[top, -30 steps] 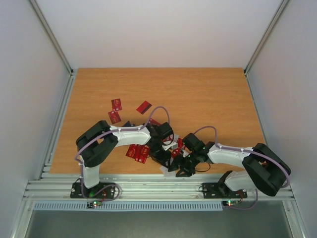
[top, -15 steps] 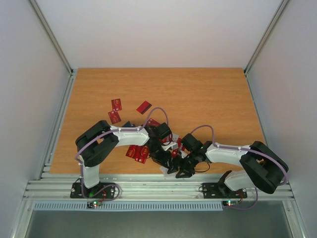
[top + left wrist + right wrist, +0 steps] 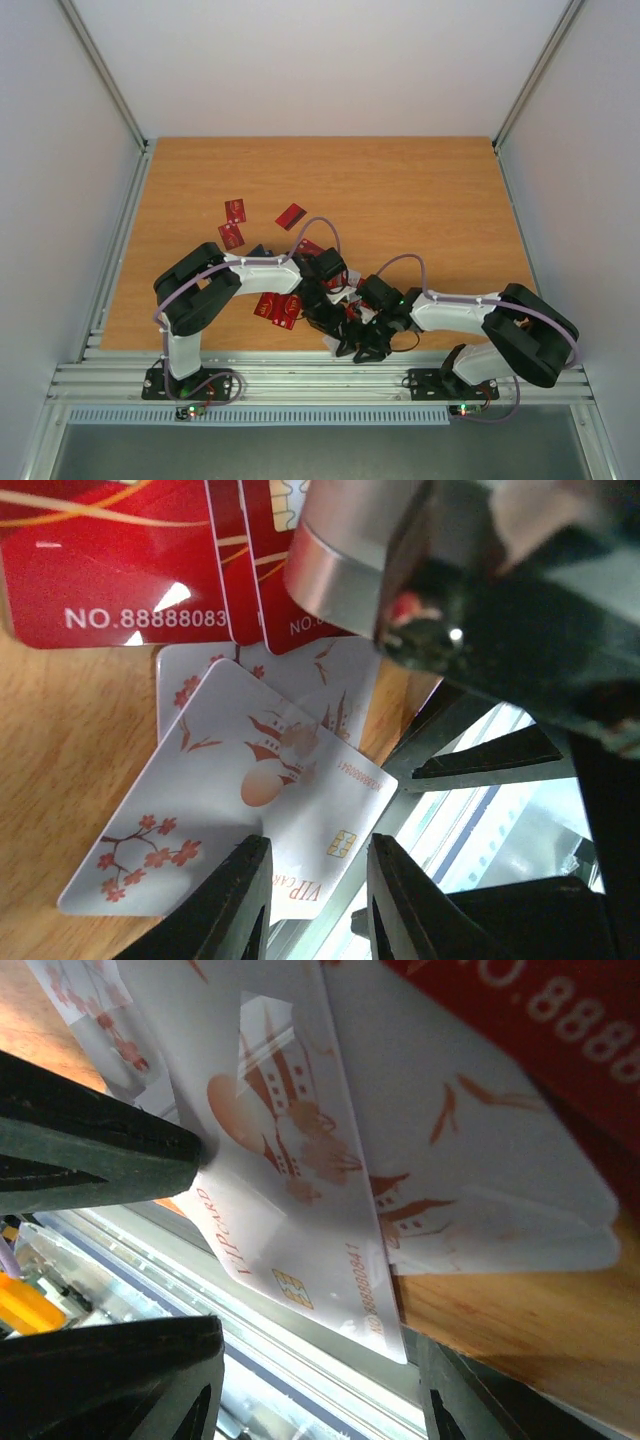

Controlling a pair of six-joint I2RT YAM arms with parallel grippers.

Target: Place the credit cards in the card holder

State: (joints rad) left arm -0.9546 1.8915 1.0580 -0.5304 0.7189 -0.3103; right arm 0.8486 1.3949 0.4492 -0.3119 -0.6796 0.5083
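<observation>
Credit cards (image 3: 278, 307) lie scattered on the tabletop (image 3: 420, 200); one white card (image 3: 230, 780) overhangs its near edge. Left fingers (image 3: 240, 900) stand narrowly apart over it, right fingers (image 3: 120, 1155) wide, one tip touching it. I worry a careless nudge tips it off before either grips.

The left arm (image 3: 250, 268) and right arm (image 3: 455, 305) both fold inward and low, their wrists close together. The left tool's (image 3: 318, 855) jaws are narrowly parted, and the right tool's (image 3: 210, 1250) jaws gape wide.
</observation>
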